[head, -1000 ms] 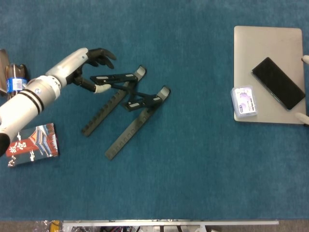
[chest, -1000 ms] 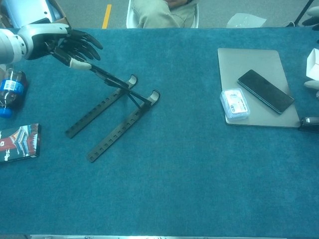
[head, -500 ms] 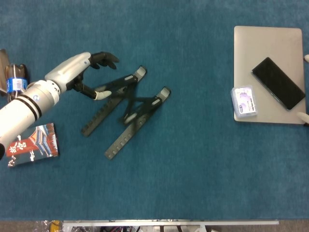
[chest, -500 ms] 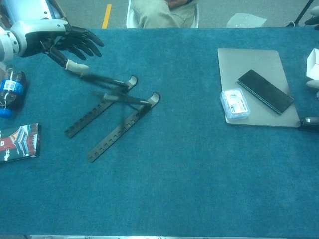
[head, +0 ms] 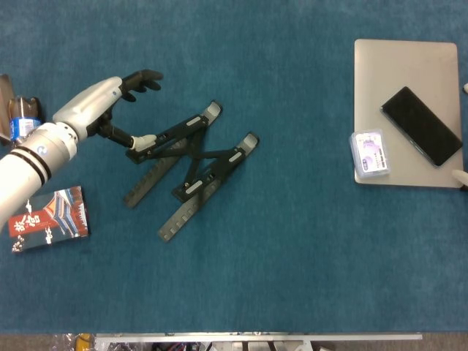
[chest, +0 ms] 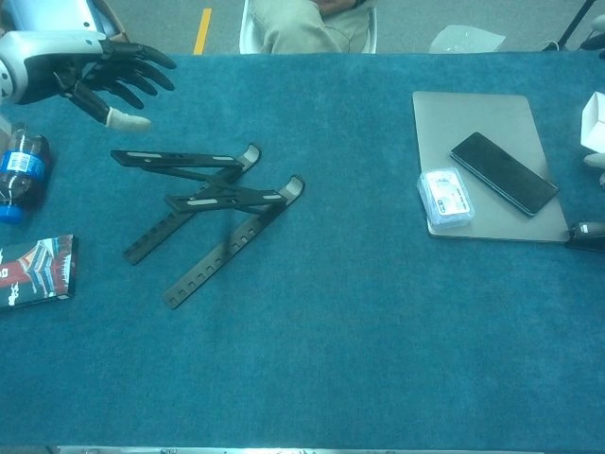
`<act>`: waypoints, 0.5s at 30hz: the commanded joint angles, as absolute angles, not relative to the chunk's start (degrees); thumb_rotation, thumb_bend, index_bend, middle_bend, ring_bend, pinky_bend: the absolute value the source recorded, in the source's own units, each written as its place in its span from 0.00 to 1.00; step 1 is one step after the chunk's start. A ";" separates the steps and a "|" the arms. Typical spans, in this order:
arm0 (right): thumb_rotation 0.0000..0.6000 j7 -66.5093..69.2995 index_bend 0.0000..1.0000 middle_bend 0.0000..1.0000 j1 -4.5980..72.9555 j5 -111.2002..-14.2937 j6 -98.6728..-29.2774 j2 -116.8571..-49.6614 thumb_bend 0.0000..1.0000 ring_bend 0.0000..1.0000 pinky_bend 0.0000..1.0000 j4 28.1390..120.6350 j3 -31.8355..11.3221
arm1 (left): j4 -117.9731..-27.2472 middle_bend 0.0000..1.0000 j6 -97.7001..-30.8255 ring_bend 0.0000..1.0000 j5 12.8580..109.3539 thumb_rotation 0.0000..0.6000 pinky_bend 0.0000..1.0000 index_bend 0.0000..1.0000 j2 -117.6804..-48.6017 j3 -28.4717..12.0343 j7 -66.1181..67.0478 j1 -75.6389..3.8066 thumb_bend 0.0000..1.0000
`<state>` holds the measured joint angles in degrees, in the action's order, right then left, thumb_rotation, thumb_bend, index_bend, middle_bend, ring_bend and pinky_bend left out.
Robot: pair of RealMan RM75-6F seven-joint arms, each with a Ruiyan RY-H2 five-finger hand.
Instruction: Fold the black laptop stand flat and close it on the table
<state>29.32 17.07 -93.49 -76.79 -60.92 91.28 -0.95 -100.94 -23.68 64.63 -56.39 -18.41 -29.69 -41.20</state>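
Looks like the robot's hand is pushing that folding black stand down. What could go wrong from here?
The left hand hangs open above the stand rather than holding it, so the top arms, not yet flat on the notched rails, might not close fully. Any push comes from one end, so the stand could slide or twist on the cloth instead of folding. The bottle lies close beside that arm and could get knocked.

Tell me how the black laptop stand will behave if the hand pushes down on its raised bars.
The laptop stand looks like thin hinged bars, so its raised bars would probably pivot flat rather than bend. It seems light and may slide on the table. The left hand hovers just above it.
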 commanded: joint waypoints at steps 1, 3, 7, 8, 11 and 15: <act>1.00 29.54 0.08 0.15 17.16 -93.53 -76.71 -61.03 0.09 0.14 0.22 91.11 -0.94 | -102.14 0.15 -24.24 0.13 63.50 1.00 0.19 0.07 -55.47 -17.51 -29.22 -40.95 0.25; 1.00 29.70 0.08 0.15 17.26 -93.59 -76.59 -61.12 0.09 0.14 0.22 90.98 -0.91 | -102.84 0.13 -24.61 0.13 62.80 1.00 0.19 0.05 -55.03 -17.08 -29.17 -40.72 0.25; 1.00 30.07 0.08 0.15 17.33 -93.86 -76.73 -61.22 0.09 0.14 0.22 90.73 -0.85 | -104.54 0.10 -25.40 0.11 61.35 1.00 0.19 0.00 -54.19 -16.98 -30.63 -39.82 0.25; 1.00 30.20 0.08 0.15 17.33 -93.90 -76.86 -61.20 0.09 0.14 0.22 90.69 -0.88 | -105.12 0.09 -25.39 0.10 61.04 1.00 0.19 0.00 -53.82 -17.08 -31.52 -39.39 0.25; 1.00 30.55 0.08 0.15 17.26 -94.02 -77.64 -61.10 0.09 0.14 0.22 90.65 -1.18 | -105.97 0.06 -24.63 0.07 61.18 1.00 0.18 0.00 -52.64 -17.17 -33.29 -38.50 0.25; 1.00 30.77 0.08 0.15 17.07 -94.16 -78.78 -60.88 0.09 0.14 0.22 90.71 -1.57 | -106.42 0.00 -23.02 0.02 62.51 0.93 0.17 0.00 -50.87 -16.66 -34.47 -37.33 0.25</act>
<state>30.71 17.13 -94.14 -78.67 -60.93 90.70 -1.49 -106.19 -23.37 61.99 -51.34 -16.87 -34.16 -37.82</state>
